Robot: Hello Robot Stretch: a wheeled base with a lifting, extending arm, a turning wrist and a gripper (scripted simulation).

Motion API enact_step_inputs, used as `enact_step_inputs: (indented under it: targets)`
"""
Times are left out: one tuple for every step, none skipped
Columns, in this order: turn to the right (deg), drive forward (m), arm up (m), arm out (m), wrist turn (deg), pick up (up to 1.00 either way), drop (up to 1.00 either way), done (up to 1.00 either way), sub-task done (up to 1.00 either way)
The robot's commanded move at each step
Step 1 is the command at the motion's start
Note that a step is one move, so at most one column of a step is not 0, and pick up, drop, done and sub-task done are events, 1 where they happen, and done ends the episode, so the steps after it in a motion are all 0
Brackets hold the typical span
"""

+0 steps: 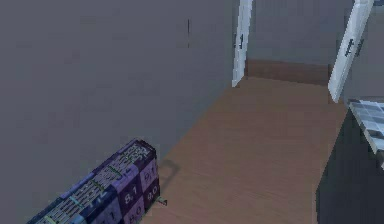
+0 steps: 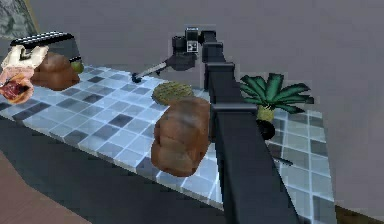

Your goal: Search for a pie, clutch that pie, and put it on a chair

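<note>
A flat round brown-and-green thing, perhaps the pie (image 2: 172,92), lies on the blue-and-grey tiled counter (image 2: 100,125) near its far edge. The dark arm (image 2: 235,140) rises from the bottom edge over the counter. At its far end the gripper (image 2: 142,72) points left with its thin fingers (image 2: 152,68) just above and left of the round thing. That thing is close beneath, but the gripper holds nothing.
A large brown loaf (image 2: 183,135) stands beside the arm, and another brown lump (image 2: 57,72) sits at the counter's left. A potted plant (image 2: 268,95) stands on the right. Ahead, a wooden floor (image 1: 255,150) runs to white doors (image 1: 243,45), past a purple patterned box (image 1: 115,188) and the counter's end (image 1: 365,125).
</note>
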Motion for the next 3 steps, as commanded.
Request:
enact_step_inputs:
  targets:
    - [0.0,0.00,0.00,0.00,27.0,0.00,0.00,0.00,0.00]
    - [0.0,0.00,-0.14,0.00,0.0,0.00,0.00,0.00,0.00]
    - [0.0,0.00,0.00,0.00,0.0,1.00,0.00,0.00,0.00]
